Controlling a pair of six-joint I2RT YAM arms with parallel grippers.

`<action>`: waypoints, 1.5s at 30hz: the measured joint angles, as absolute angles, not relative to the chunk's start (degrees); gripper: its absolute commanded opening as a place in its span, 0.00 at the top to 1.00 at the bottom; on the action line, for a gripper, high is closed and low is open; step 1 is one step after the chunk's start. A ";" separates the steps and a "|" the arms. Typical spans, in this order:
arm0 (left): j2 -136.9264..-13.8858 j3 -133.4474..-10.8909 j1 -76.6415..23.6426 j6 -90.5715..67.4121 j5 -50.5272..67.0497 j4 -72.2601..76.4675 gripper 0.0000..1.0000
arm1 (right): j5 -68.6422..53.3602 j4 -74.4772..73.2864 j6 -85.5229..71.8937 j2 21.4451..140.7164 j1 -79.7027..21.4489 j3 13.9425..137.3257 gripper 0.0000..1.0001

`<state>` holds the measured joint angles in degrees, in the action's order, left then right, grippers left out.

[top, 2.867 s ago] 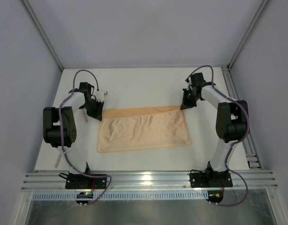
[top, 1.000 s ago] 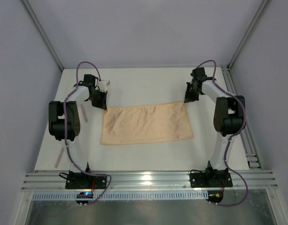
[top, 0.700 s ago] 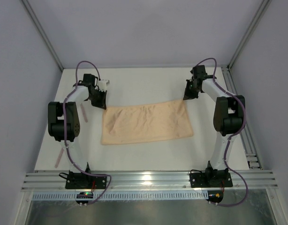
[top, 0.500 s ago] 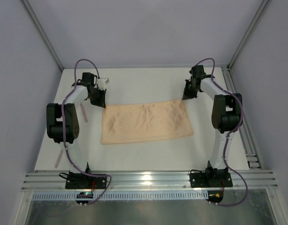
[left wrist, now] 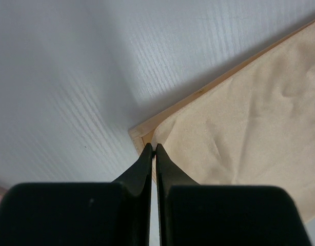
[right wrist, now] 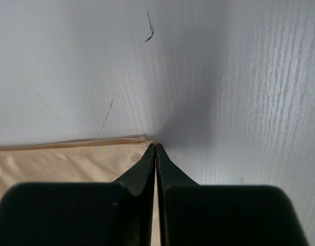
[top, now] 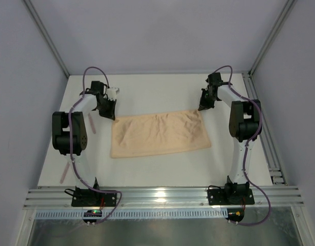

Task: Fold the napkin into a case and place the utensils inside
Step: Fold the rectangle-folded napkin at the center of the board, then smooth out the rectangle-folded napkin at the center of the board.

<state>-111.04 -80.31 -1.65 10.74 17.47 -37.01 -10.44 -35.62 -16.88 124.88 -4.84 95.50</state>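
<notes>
The peach-orange napkin (top: pixel 160 134) lies doubled on the white table as a wide rectangle, its two layers' edges meeting along the far side. My left gripper (top: pixel 111 114) is down at its far left corner. In the left wrist view the left gripper (left wrist: pixel 154 146) is shut, with the top layer of the napkin (left wrist: pixel 239 128) pinched at the tips. My right gripper (top: pixel 201 106) is at the far right corner. In the right wrist view the right gripper (right wrist: pixel 155 145) is shut at the corner of the napkin (right wrist: pixel 60 164). Two pink utensils (top: pixel 91 124) (top: pixel 63 173) lie left of the cloth.
An aluminium rail (top: pixel 162 197) runs along the near edge by the arm bases, and a slotted rail (top: pixel 273 159) lines the right side. Frame posts and grey walls close in the back and both sides. Bare white table (top: pixel 157 92) lies beyond the napkin.
Both grippers have carried the napkin's far edge a little farther back, and the cloth lies flatter. Over the last half second the right arm has shifted slightly; so has the left.
</notes>
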 measured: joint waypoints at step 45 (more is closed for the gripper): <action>-96.27 -54.43 -18.35 21.37 8.67 -52.27 0.91 | -14.31 -27.35 -31.86 88.64 -13.91 44.31 0.97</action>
